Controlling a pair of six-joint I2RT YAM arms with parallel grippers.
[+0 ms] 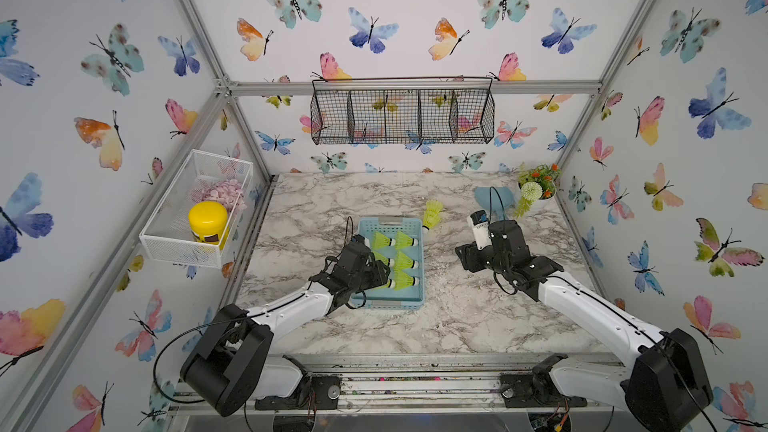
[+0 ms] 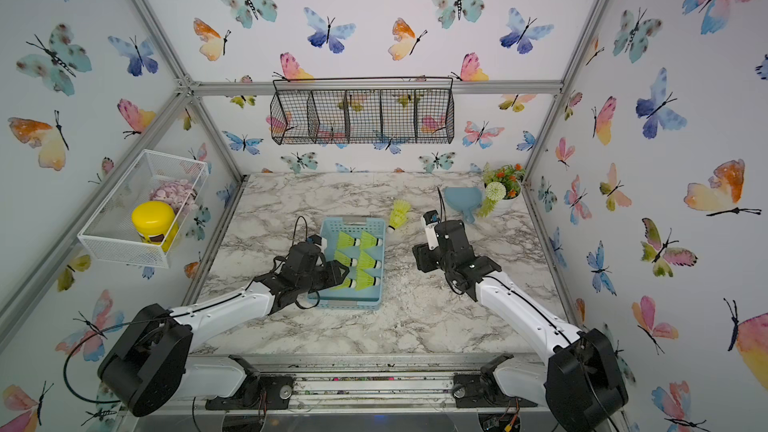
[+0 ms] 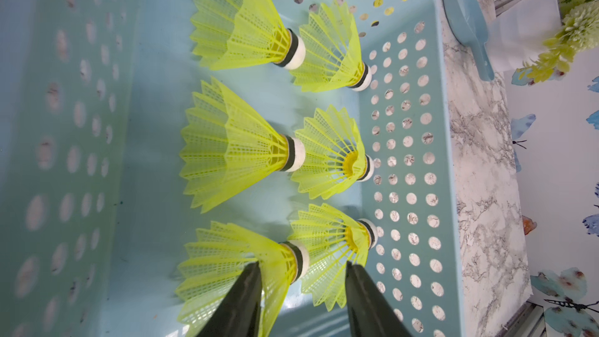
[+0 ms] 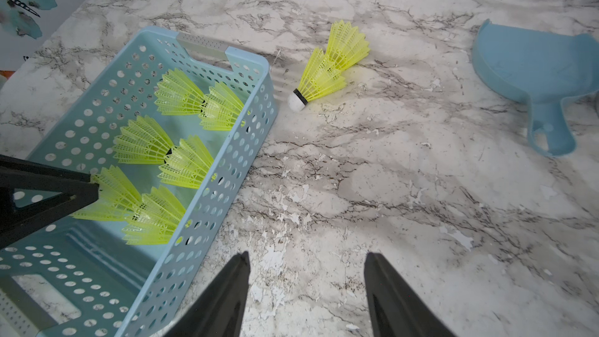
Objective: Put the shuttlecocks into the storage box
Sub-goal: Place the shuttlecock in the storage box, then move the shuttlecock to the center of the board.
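Left hand straddles a neon-yellow, white-tipped shuttlecock, perhaps touching its skirt.

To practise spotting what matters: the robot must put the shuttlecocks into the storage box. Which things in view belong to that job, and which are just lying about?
Job in hand: six shuttlecocks lying in the storage box; nested pair on the table outside it; left gripper; right gripper.

Lying about: blue scoop; potted plant; white mesh basket with yellow jar; black wire basket.
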